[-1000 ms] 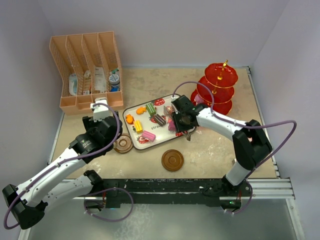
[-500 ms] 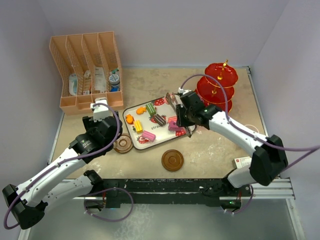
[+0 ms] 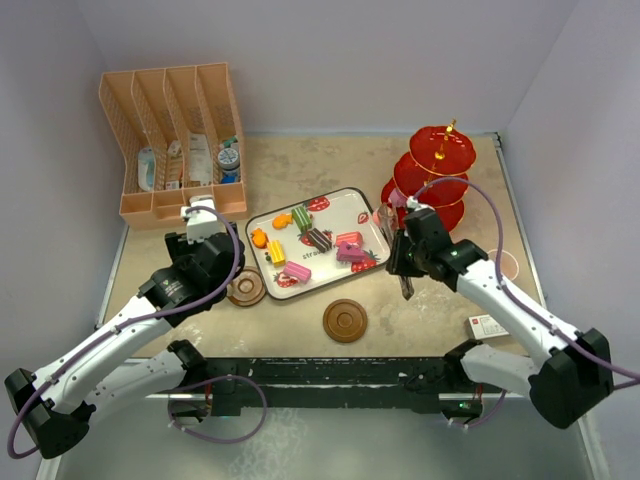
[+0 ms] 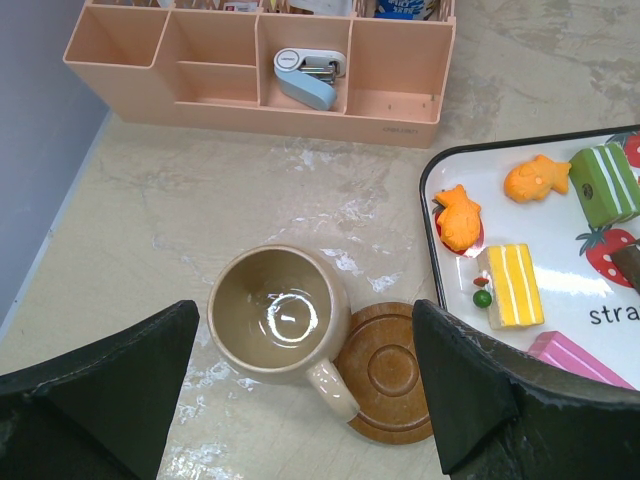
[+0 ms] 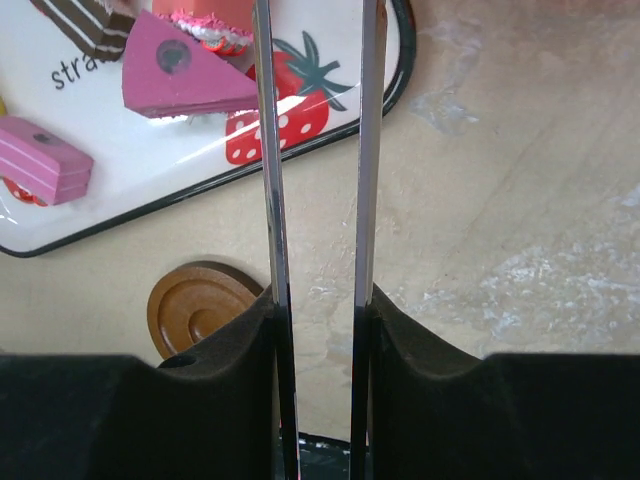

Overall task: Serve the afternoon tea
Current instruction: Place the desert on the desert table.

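On the worktop (image 3: pixel 420 320) just right of the tray (image 3: pixel 350 212), the right gripper (image 3: pixel 404 272) now hangs between the tray's right rim and the stand (image 3: pixel 435 170). A second ago it was over the tray's right half, and its arm has swung out to the right with it. The pink wedge (image 5: pixel 180 75) it then hid now shows. Its jaws are clamped on the tongs (image 5: pixel 268 150), whose two metal blades run side by side with a gap between them. Their tips lie outside the wrist view, so I cannot tell whether they carry anything.

The left gripper (image 4: pixel 300 370) has not moved. It hovers left of the tray, jaws wide apart, above the mug (image 4: pixel 280 320).

The mug is tan, upright and empty, its handle over the left edge of a brown saucer (image 4: pixel 385 375). A second saucer (image 3: pixel 345 321) lies bare, nearer than the tray. The cakes lie on the white, strawberry-printed tray: a yellow striped slice (image 4: pixel 510 285), two orange fish (image 4: pixel 535 178), a green block (image 4: pixel 605 185) and a pink bar (image 5: pixel 40 160). The red stand, three tiers, is at the far right and the rack (image 3: pixel 175 140) at the far left.
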